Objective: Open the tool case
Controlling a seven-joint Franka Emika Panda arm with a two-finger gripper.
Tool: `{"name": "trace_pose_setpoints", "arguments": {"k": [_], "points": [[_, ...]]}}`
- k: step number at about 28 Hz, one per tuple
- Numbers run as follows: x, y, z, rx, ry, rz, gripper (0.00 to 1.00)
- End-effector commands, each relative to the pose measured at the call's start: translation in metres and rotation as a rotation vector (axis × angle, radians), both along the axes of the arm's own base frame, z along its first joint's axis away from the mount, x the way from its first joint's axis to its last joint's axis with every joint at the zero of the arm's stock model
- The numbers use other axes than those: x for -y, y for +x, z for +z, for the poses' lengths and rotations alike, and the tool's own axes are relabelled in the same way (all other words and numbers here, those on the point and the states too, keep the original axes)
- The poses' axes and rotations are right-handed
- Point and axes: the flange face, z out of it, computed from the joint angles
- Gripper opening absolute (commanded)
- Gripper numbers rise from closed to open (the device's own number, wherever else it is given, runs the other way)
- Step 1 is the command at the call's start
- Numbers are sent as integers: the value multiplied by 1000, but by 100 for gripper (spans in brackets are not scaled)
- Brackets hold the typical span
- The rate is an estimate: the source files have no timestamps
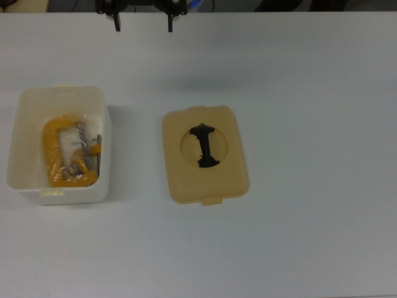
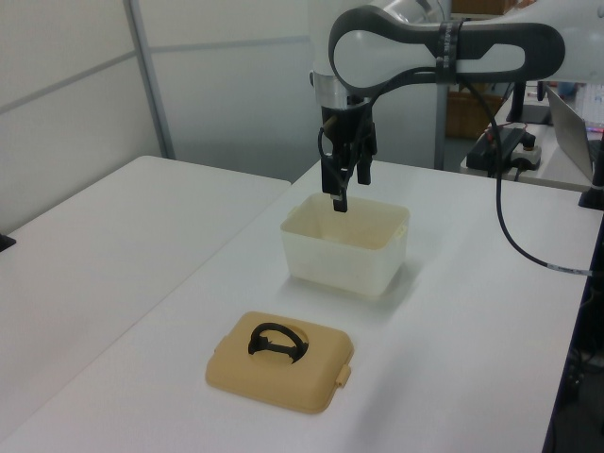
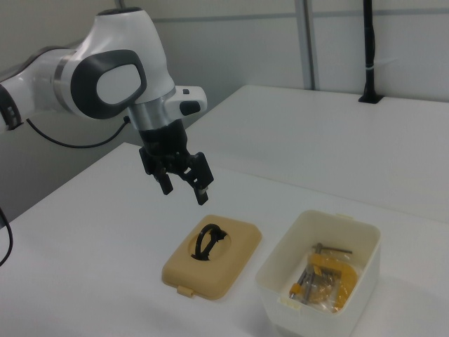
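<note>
With the tan-yellow plastic lid [image 1: 205, 154] already lying beside the white rounded box [image 1: 59, 146], opening looks done. Black two-finger gripper [image 3: 185, 184] hovers spread, empty; best to retreat straight up, clear of both.

One white box [image 1: 59, 146], one tan lid [image 1: 205, 155] with one black handle [image 1: 203, 146], several yellow tools [image 1: 62, 158] inside the box, one gripper [image 3: 184, 184] with two fingers, and one table [image 1: 310, 93]
</note>
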Motion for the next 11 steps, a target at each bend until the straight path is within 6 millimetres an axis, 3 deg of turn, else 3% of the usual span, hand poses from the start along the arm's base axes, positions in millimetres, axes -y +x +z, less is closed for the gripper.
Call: {"name": "trace_pose_setpoints", "arguments": {"k": [1, 11], "points": [[1, -2, -1, -10, 19, -16, 100], [6, 0, -3, -10, 19, -24, 100]]}}
